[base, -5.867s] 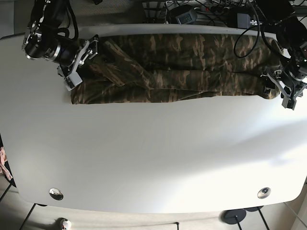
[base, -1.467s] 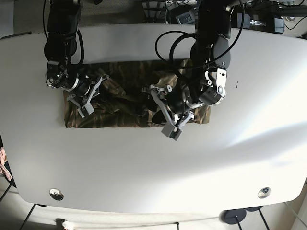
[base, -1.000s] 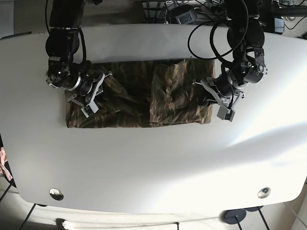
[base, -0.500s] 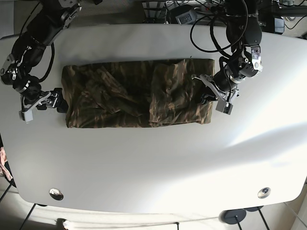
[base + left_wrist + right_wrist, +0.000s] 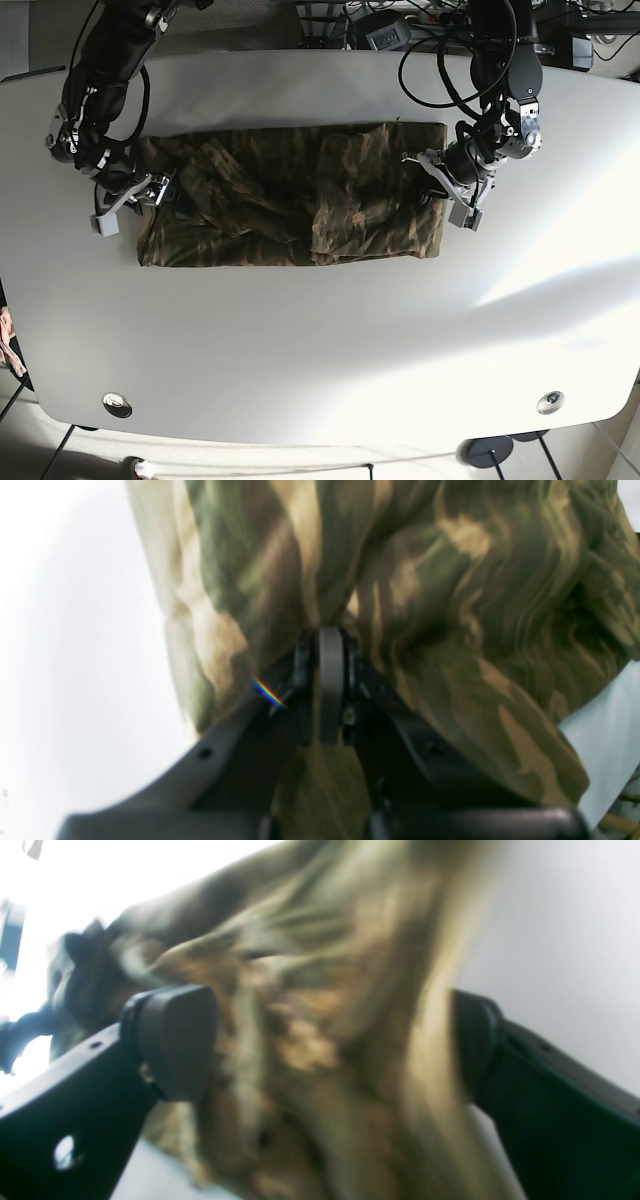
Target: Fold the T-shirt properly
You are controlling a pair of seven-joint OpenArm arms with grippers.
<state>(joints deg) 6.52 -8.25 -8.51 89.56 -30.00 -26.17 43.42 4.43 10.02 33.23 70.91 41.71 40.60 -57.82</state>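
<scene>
T-shirt [image 5: 290, 208]: camouflage, lying as a wide rumpled band in the far half of the worktop [image 5: 320, 340], long axis parallel to the far edge, well short of both side edges. A lighter flap sits folded over its middle; creases run through the part toward the right arm.

Left gripper [image 5: 330, 645]: fingers pressed together, pinching a ridge of cloth at the shirt's end nearest the worktop's right edge as the base view shows it. Right gripper [image 5: 325, 1040]: fingers spread wide, cloth bunched between them, at the opposite end of the shirt. From the blurred wrist view I cannot tell whether the pads touch the fabric.

Risks, as judgement:
- Left pinch looks narrow (a single ridge, not a flat hem). A lift could raise only the top layer, and the fold beneath would shear out of line.
- If the right fingers close on the bunched heap, they may take several layers unevenly, and the wrinkles would be locked into the next fold.
- Unequal pull between the arms would skew the band, so its edges would stop running parallel to the worktop's edge.
- Cloth could slip from the left pinch mid-carry.

Writing: none legible on shirt, grippers or worktop (no brand or label visible in any view).
</scene>
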